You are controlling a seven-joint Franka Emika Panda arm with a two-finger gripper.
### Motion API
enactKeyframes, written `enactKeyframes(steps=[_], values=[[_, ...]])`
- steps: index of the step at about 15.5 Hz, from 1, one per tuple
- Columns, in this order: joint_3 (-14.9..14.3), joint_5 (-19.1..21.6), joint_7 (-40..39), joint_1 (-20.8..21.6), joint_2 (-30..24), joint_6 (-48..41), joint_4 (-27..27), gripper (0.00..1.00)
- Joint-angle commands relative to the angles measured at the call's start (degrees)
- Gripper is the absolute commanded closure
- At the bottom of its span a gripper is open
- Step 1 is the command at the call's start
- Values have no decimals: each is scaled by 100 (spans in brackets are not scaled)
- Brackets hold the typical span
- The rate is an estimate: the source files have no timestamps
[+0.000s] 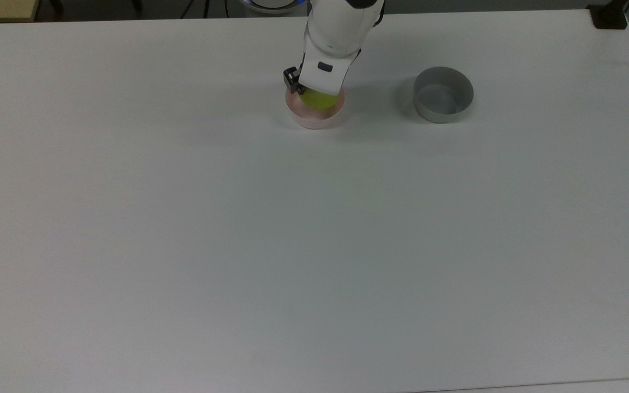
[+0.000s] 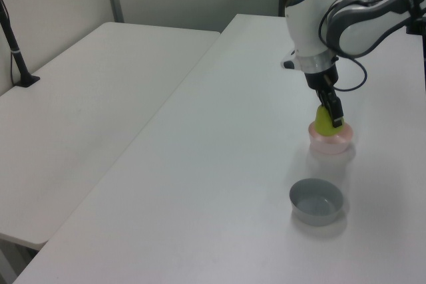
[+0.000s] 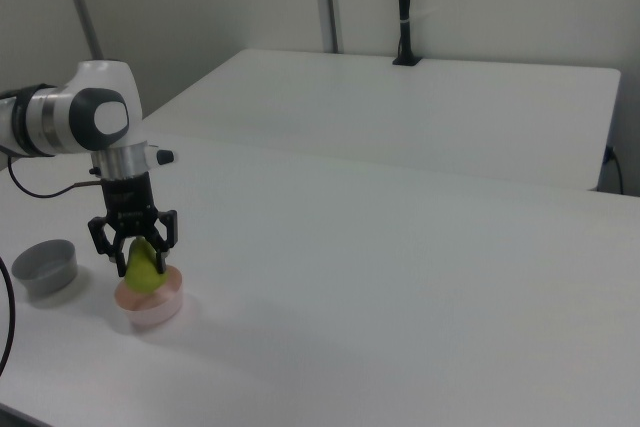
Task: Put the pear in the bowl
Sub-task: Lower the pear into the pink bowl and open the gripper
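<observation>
We log the scene from the largest item down. The white bench (image 1: 314, 245) carries everything, and its surface is bare apart from two small bowls near the top view's upper edge. A second white table (image 2: 93, 98) stands alongside at the left view's left, with nothing of the task on it.

The robot arm (image 2: 333, 18) reaches down over the bench, wrist bent so that the gripper (image 3: 135, 247) points at the pink bowl (image 1: 315, 115). We judge that this near-vertical approach lets the fruit enter through the open top without knocking the rim.

The grey bowl (image 1: 443, 101) sits well apart, to the top view's right of the pink one, and holds nothing. It is the distractor.

The pink bowl is the target. The pear (image 3: 142, 269) is pinched between the gripper's black fingers (image 3: 165, 230), which press on its upper part from two sides. Its rounded lower end already sits within the bowl's rim in the right view and the left view; we cannot tell whether it touches the bowl floor.

Our reading: the placing step is nearly done and the fruit is not yet released. Gripping it high leaves the fingers above the rim, so they can spread without catching the wall.
</observation>
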Motion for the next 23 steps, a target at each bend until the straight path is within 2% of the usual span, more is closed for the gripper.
enactKeyframes(steps=[1, 3, 4, 5, 6, 10, 11, 16, 20, 23], values=[[-2, -157, 122, 50, 72, 164, -65, 65], [-2, -157, 122, 58, 81, 164, -65, 63], [-2, -157, 122, 93, 81, 164, -73, 59], [-2, -157, 122, 85, 116, 164, -74, 48], [-2, -157, 122, 85, 133, 164, -82, 33], [-2, -157, 122, 85, 134, 120, -65, 4], [-2, -157, 131, 76, 134, 120, -56, 0], [-2, -157, 192, 76, 20, 85, -3, 0], [-2, -149, 403, 6, -112, -248, 453, 0], [7, -79, 639, -213, -270, -415, 848, 0]])
